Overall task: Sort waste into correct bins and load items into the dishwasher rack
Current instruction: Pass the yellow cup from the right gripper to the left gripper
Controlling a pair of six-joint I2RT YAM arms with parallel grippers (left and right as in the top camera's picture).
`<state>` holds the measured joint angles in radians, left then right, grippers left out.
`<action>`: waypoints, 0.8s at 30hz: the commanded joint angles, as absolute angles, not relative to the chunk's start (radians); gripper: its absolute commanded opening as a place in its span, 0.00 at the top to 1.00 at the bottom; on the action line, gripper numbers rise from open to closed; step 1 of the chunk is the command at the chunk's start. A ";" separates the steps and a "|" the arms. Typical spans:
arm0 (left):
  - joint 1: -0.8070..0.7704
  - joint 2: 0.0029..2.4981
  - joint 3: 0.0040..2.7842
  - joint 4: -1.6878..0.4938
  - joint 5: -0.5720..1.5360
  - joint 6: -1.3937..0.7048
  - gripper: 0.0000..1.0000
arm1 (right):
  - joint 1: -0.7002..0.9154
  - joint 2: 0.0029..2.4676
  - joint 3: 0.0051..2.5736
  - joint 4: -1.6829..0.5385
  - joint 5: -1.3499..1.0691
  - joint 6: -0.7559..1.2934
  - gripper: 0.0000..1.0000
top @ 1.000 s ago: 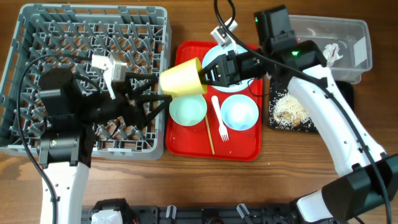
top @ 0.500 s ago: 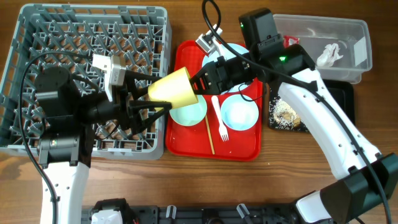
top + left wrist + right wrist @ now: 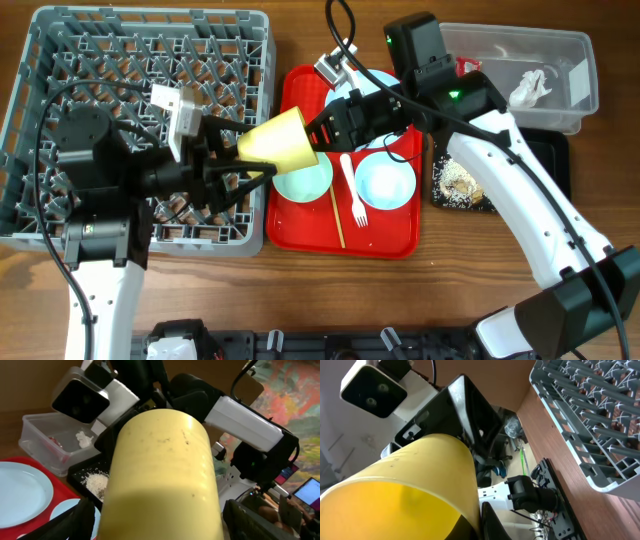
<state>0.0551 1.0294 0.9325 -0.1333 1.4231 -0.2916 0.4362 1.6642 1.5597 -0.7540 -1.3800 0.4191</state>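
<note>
My right gripper is shut on the rim of the yellow-green cup and holds it on its side in the air between the grey dishwasher rack and the red tray. My left gripper is open, one finger on each side of the cup's base end. The cup fills the left wrist view and the right wrist view. On the red tray lie two pale bowls, a white fork, chopsticks and the partly hidden blue plate.
The clear tub at the back right holds the white tissue. The black tray beside it holds beige food scraps. The right arm crosses above the tray and tub. The rack's near wall lies under the left arm.
My right arm carried the cup left from over the red tray to between my left gripper's open fingers. Little has moved in the last half second.
</note>
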 commanded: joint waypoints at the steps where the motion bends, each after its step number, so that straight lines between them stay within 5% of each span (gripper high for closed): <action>1: 0.025 1.029 0.948 -0.122 1.446 -0.300 0.20 | 0.442 1.670 1.557 -0.748 -1.411 0.421 0.96; 5: 0.023 1.029 0.948 -0.107 1.446 -0.300 0.24 | 0.442 1.670 1.557 -0.748 -1.411 0.421 0.96; 13: 0.023 1.029 0.948 -0.099 1.446 -0.300 0.50 | 0.442 1.670 1.557 -0.748 -1.407 0.419 0.96; 18: 0.024 1.029 0.948 -0.101 1.431 -0.300 0.47 | 0.442 1.670 1.557 -0.751 -1.380 0.419 0.96; 24: 0.026 1.029 0.947 -0.315 1.098 -0.203 0.55 | 0.424 1.670 1.557 -0.778 -1.095 0.412 0.67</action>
<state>0.0277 1.0306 0.9360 -0.2050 1.3121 -0.3000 0.4377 1.6642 1.5597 -0.7769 -1.2533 0.4244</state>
